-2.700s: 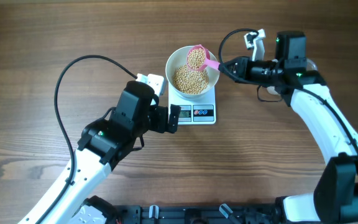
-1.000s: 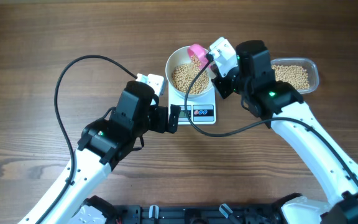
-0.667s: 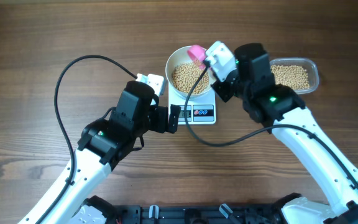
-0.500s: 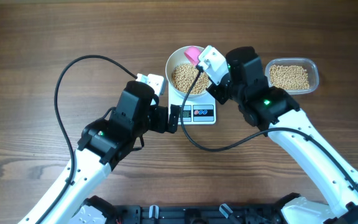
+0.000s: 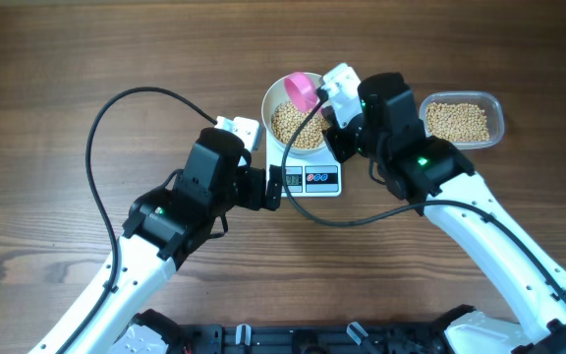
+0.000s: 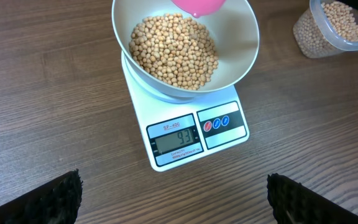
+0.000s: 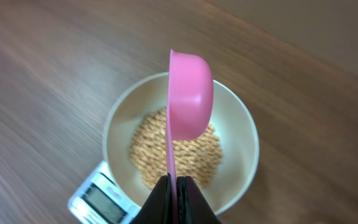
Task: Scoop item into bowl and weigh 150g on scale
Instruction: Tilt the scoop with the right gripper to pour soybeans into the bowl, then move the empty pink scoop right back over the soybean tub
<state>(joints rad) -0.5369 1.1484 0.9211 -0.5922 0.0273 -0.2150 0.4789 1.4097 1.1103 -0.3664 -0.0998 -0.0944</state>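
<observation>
With your right tool point(image 7: 173, 186) pinched shut on the pink scoop point(image 7: 190, 93), tipped over the bowl point(image 6: 244, 43) of beans point(image 6: 174, 53) on the scale point(image 6: 236, 132) at upper centre of the tabletop — display short of target — take smaller loads from the tub point(image 5: 501, 118) at upper right; left tool point(image 6: 173, 202) hangs wide open.

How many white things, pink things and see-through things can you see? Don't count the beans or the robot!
White: 2, the bowl and the scale
Pink: 1, the scoop
See-through: 1, the tub
Total: 4
</observation>
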